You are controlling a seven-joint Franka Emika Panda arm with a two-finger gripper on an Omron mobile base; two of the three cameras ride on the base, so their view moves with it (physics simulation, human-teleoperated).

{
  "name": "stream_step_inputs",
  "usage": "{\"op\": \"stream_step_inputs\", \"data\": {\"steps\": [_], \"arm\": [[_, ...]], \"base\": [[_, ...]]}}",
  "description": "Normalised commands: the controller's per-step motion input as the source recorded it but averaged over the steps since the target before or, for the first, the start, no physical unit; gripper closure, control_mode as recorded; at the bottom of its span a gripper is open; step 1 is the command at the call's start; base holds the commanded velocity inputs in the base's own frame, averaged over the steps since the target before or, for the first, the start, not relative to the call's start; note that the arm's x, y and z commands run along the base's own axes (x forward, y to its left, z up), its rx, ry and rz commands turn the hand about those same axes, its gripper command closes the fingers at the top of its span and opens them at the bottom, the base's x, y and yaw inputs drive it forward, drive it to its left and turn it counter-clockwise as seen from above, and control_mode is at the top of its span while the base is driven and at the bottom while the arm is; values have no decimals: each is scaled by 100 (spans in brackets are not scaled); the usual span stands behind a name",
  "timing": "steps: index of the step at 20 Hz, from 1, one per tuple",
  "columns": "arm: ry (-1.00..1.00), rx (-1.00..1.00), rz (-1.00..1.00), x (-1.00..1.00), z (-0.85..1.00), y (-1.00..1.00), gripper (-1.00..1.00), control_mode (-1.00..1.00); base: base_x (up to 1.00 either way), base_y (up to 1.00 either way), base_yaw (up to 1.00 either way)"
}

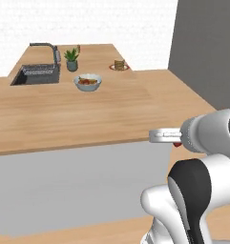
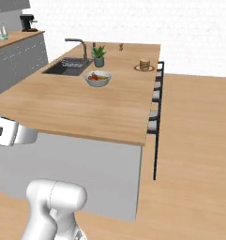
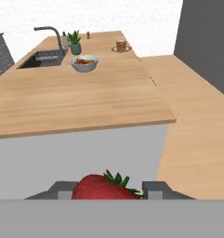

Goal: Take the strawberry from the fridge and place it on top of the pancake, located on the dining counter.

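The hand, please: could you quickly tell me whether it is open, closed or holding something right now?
Hand: closed on the strawberry, which sits between the two fingertips in the hand view.

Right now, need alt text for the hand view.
A red strawberry sits clamped between the jaws at the bottom, facing the long wooden dining counter. At its far end stand the pancake, a fruit bowl and a sink.
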Motion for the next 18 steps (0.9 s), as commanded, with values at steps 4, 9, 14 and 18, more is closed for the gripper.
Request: {"op": "stream_step_inputs", "data": {"steps": [4,9,14,18], "arm": [[0,0,0,0,0,0,100,100],[0,0,0,0,0,0,100,100],[0,0,0,0,0,0,100,100],[0,0,0,0,0,0,100,100]], "base": [[36,-100,8],[13,-100,9],[5,-100,8],[40,-100,14]]}}
